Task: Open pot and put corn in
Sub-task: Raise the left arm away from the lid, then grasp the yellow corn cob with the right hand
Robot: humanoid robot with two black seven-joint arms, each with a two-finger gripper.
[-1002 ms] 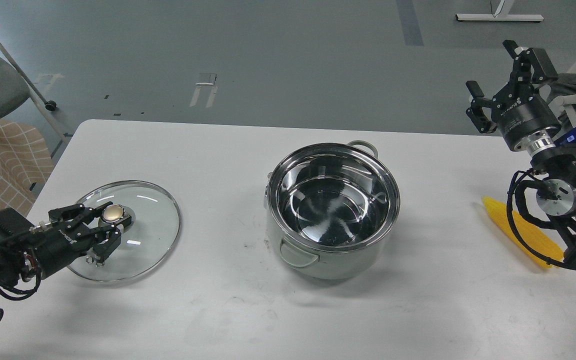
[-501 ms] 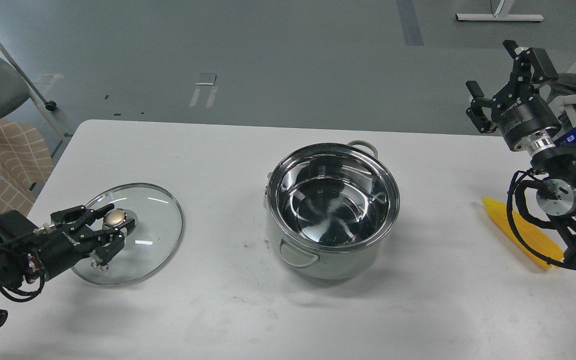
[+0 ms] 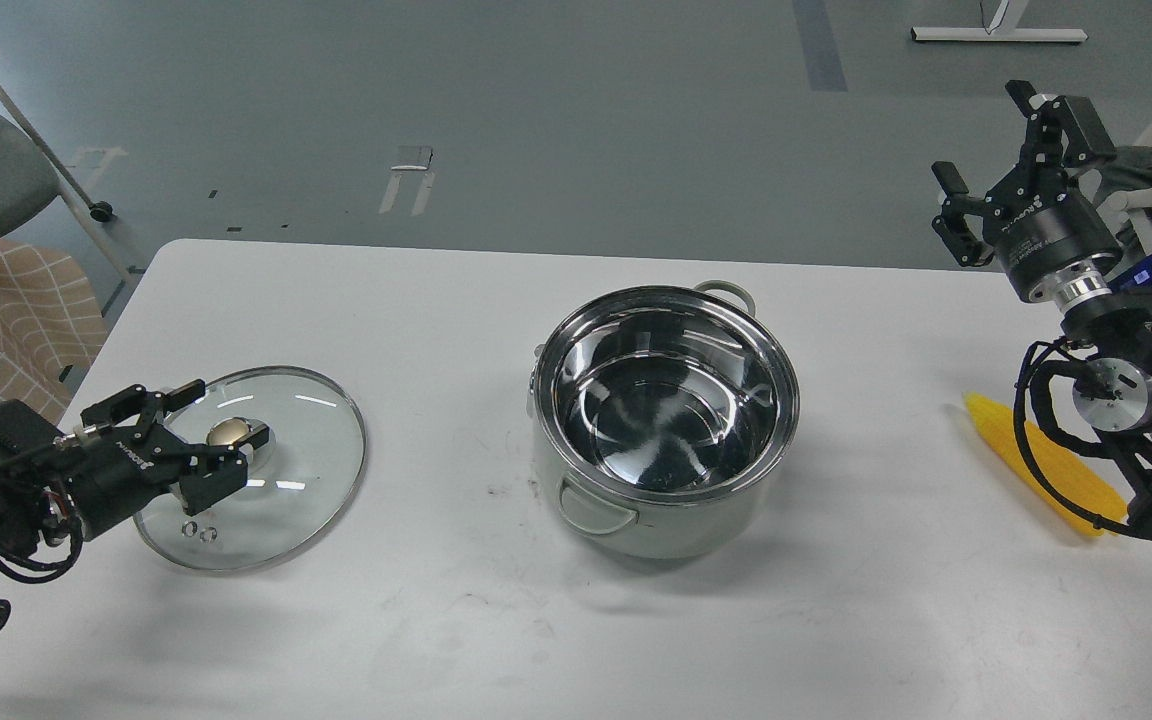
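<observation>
Pot (image 3: 666, 420) uncovered, glass lid (image 3: 266, 470) flat on table (image 3: 436, 320). Our left gripper (image 3: 198, 430) fingers apart above lid knob; right gripper (image 3: 1004, 150) apart, raised. Corn (image 3: 1046, 470) beside right arm.

Your black two-finger left gripper (image 3: 198, 432) sat low on the left side, and its fingers were spread apart with nothing held between them. Your black two-finger right gripper (image 3: 996, 160) was lifted high on the right side, pointing roughly level, fingers wide apart and empty.
</observation>
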